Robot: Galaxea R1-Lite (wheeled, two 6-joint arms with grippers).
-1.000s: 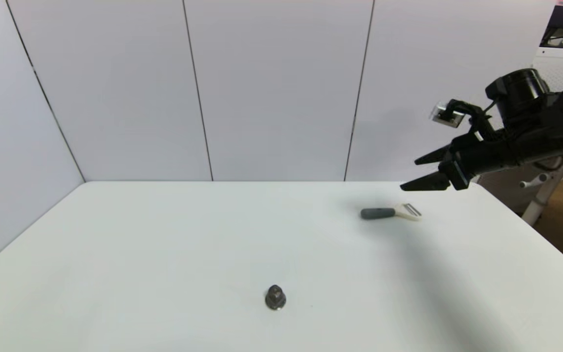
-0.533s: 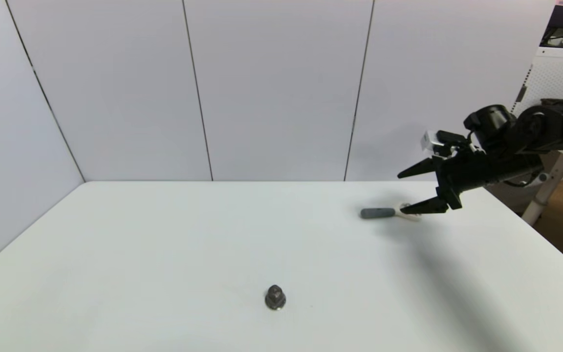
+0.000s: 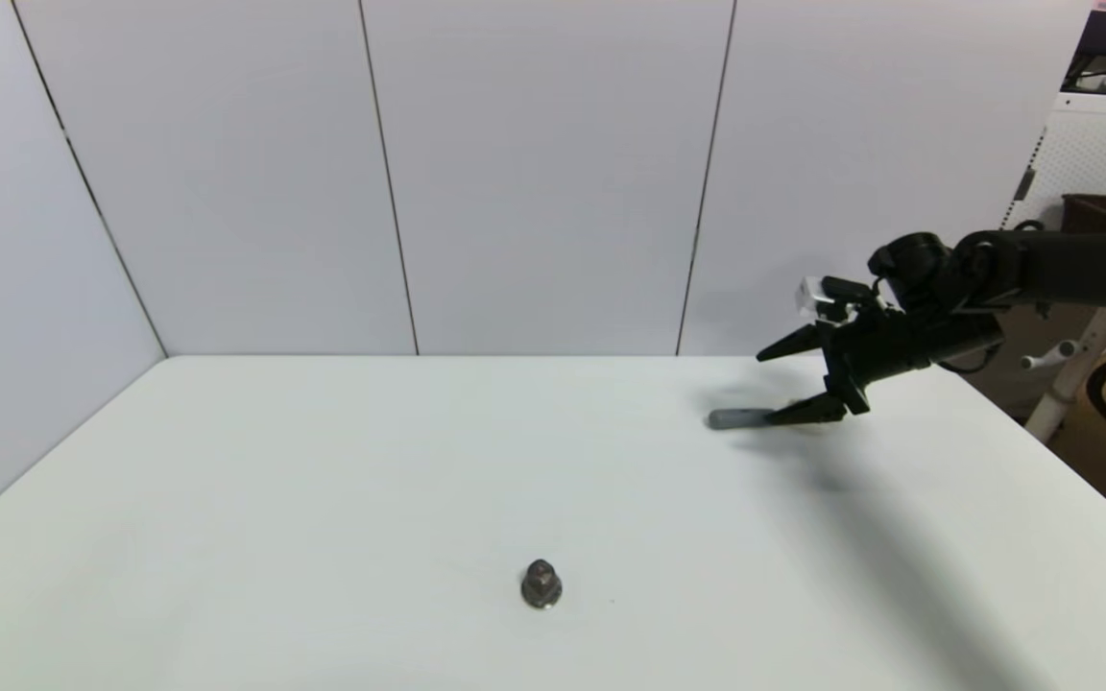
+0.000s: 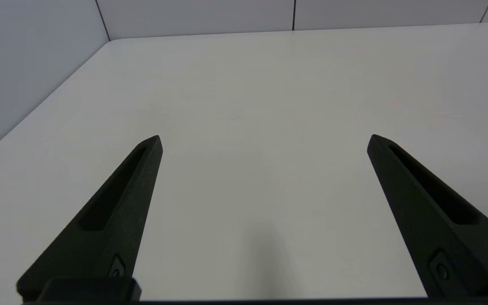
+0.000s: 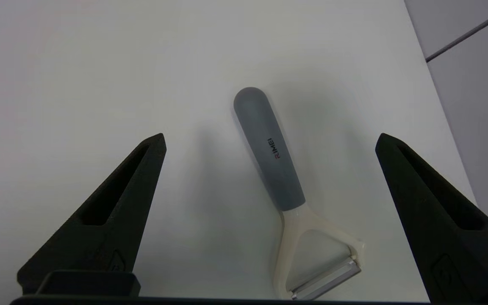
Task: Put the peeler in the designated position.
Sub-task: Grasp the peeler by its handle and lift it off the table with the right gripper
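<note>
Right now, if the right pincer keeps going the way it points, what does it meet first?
Probably the peeler: its grey handle lies on the white table between the open right pincer fingers, cream head nearest the wrist. The height left above it is unclear.

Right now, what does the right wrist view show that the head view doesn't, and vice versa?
Right wrist only: the whole peeler lying flat, grey handle with red-and-black lettering, cream forked head and metal blade, between the right gripper's spread fingers and untouched.

Head only: the dark dome nut on the near middle of the table, far from the peeler, and the right arm reaching in from the right. There the head of the peeler is hidden behind one finger; only the handle end shows.

Both: peeler, open right gripper above it, white tabletop. The left gripper shows in neither.
</note>
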